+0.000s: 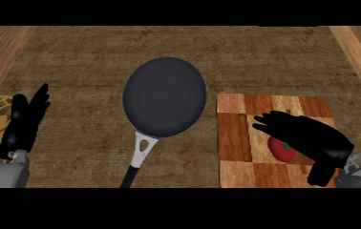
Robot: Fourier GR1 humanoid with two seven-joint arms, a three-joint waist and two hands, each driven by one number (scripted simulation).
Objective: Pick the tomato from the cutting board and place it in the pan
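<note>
A red tomato [281, 150] with a green stem lies on the wooden cutting board [236, 128] at the right. My right hand [310, 136] hovers over it with fingers spread and pointing left, the thumb down at the board's near edge; it covers the tomato's right side without closing on it. A dark round pan [164, 96] sits at the counter's middle, its silver and black handle [140, 156] pointing toward me. My left hand [26, 116] rests open at the far left edge, fingers up.
The brown counter top [84, 61] stretches behind and around the pan. Lighter wood strips show at the far left and right corners. A patterned object [4, 109] peeks in at the left edge behind my left hand.
</note>
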